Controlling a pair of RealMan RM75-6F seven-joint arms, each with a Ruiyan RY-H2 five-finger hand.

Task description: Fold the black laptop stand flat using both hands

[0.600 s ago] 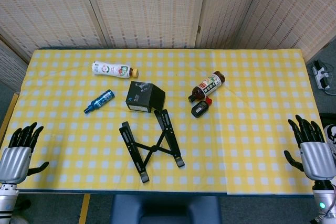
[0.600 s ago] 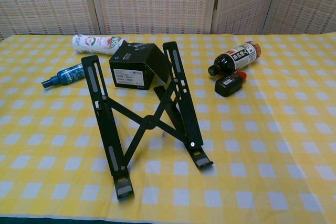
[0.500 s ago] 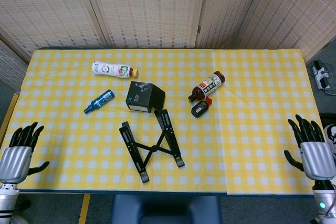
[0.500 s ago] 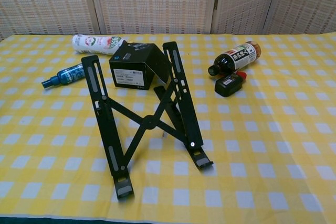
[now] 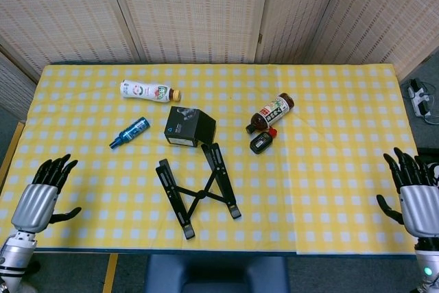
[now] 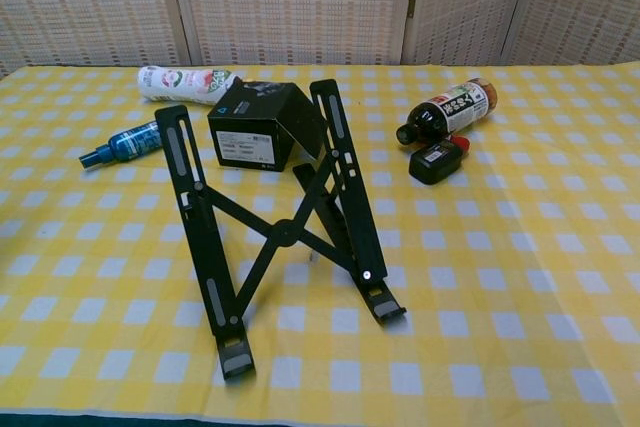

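Note:
The black laptop stand [image 5: 198,191] [image 6: 275,228] stands unfolded near the table's front edge, its two rails spread and joined by a crossed brace. Nothing touches it. My left hand [image 5: 42,196] hovers at the front left corner of the table, fingers spread and empty, far left of the stand. At the front right edge my right hand [image 5: 414,196] is likewise spread and empty, far right of the stand. Neither hand shows in the chest view.
Just behind the stand sits a black box [image 5: 188,127] [image 6: 262,128]. A white bottle [image 5: 149,90] and a small blue bottle [image 5: 129,132] lie back left. A dark sauce bottle [image 5: 271,112] and a small black bottle [image 5: 261,142] lie back right. The yellow checked tablecloth [image 5: 329,169] covers the table.
My left hand has moved up and to the right onto the table corner. My right hand has barely moved. The stand has not moved.

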